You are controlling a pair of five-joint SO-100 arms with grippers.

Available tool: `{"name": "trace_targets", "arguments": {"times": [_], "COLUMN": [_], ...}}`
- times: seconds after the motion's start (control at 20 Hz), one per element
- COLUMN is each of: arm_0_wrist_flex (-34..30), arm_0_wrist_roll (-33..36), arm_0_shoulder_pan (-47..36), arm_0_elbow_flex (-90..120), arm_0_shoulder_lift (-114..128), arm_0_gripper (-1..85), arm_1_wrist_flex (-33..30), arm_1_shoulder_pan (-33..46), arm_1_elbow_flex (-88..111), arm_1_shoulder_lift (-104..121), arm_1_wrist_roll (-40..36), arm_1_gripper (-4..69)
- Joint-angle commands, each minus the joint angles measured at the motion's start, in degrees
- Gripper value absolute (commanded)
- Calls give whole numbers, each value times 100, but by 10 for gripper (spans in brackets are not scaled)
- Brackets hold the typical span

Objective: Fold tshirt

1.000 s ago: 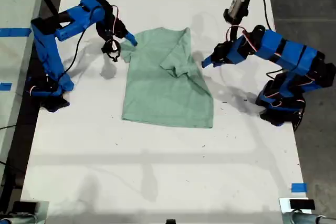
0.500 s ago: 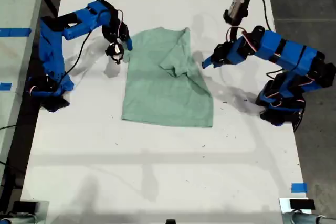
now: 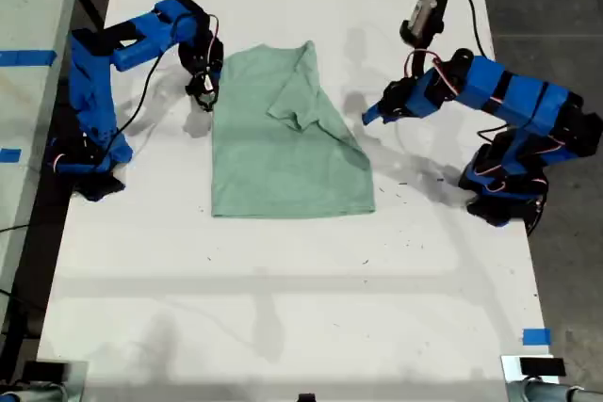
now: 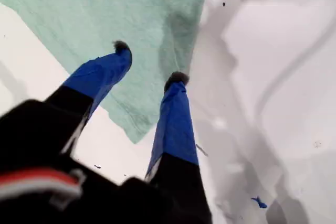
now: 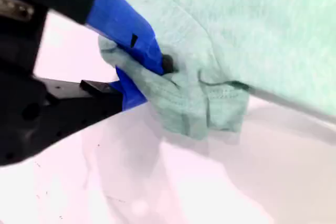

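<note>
Blue fingers of my second gripper (image 5: 144, 72) are pinched on a bunched fold of the tshirt (image 3: 283, 134), at its far edge on the exterior view's left (image 3: 204, 82). My first gripper (image 4: 149, 66) hangs with its 2 fingers spread and nothing between them, over a corner of the mint cloth (image 4: 105, 19); it sits to the exterior view's right (image 3: 367, 118), near the tshirt. The garment lies flat on the white table (image 3: 283, 308), 1 sleeve folded inward.
</note>
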Motion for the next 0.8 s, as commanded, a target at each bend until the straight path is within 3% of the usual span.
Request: {"name": "trace_targets", "arguments": {"times": [0.0,0.2,0.5,0.75], "arm_0_wrist_flex": [360,817,773,-62], "arm_0_wrist_roll": [-9,-18,-246,-325], "arm_0_shoulder_pan": [-123,211,1134,1784], "arm_0_elbow_flex": [-149,-879,-2505,-3032], "arm_0_shoulder_lift": [1178,1538,237,-431], "arm_0_gripper": [0,0,0,0], "arm_1_wrist_flex": [-141,-220,-211,-193], "arm_1_shoulder_pan": [-26,-18,-35,-62], "arm_1_elbow_flex": [0,62,79,141], "arm_1_shoulder_lift": [246,246,264,308], "arm_1_wrist_roll": [53,62,79,123], "arm_1_gripper": [149,148,148,147]}}
